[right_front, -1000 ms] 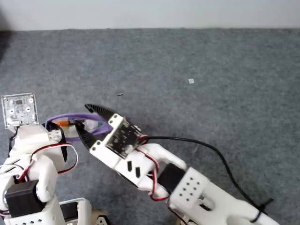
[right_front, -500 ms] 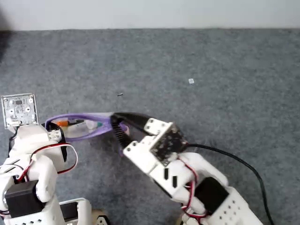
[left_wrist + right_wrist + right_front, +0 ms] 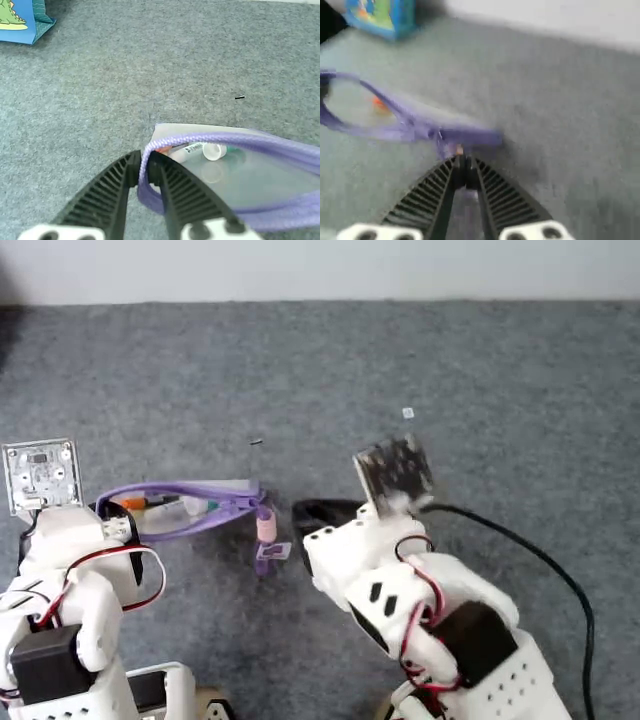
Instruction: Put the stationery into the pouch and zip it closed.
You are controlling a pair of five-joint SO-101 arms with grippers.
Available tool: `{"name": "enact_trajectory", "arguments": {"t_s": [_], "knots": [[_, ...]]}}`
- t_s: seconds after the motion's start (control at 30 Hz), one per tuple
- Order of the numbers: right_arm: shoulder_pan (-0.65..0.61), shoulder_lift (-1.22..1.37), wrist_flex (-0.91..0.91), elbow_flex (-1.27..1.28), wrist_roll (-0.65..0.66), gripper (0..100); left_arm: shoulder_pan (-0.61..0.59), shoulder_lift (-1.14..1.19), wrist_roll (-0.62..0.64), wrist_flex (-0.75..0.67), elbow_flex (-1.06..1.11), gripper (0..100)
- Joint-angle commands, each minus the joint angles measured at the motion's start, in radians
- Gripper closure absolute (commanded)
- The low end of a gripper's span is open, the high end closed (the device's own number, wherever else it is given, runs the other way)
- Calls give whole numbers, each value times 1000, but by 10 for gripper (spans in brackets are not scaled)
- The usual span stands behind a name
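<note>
The clear pouch [image 3: 180, 512] with purple zip edging is held up by its edge over the grey carpet, with pens and a white-capped tube [image 3: 207, 150] inside it. Its pink and purple zip pull [image 3: 266, 532] hangs loose at the pouch's right end. My left gripper [image 3: 143, 169] is shut on the purple edge at the pouch's left end. My right gripper [image 3: 300, 509] sits just right of the pull, a little apart from it. In the right wrist view the right gripper [image 3: 465, 162] has its jaws together, and the pull [image 3: 457, 149] lies just beyond the tips.
A blue printed box [image 3: 20, 17] stands far off on the carpet, the same blue box [image 3: 382, 15] in the right wrist view. A black speck [image 3: 256, 442] and a white speck [image 3: 407, 413] lie behind the pouch. A black cable [image 3: 520, 550] trails from the right arm.
My right gripper travelled from the pouch's left part along the zip to its right end, then drew back right, leaving the pull hanging. The left arm stayed still.
</note>
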Motion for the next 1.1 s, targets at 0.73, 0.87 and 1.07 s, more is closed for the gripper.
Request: {"name": "enact_trajectory", "arguments": {"t_s": [0.73, 0.87, 1.07], "knots": [[-208, 139, -208, 123, -35, 732, 0, 21, 9, -9, 56, 989], [-205, 139, -302, 193, 26, 732, 31, 21, 9, -8, 56, 989], [-148, 136, -332, 226, 78, 732, 101, 21, 9, -9, 54, 989]]}}
